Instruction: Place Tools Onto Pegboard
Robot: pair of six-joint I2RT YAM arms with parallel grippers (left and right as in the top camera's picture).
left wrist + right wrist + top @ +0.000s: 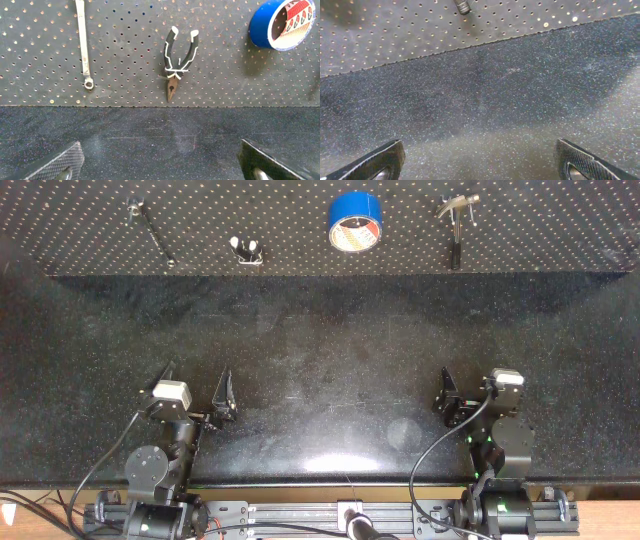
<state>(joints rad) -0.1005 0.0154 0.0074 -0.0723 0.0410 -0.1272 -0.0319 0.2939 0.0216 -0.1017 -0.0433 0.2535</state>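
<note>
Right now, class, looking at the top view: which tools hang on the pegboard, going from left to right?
wrench → pliers → tape → T-shaped tool

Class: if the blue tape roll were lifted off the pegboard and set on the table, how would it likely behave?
The blue tape roll is a round ring, so on edge it would probably roll; laid flat it should stay put. Its thick wound band looks stiff, unlikely to squash when gripped. Its smooth outer face may slip slightly.
</note>
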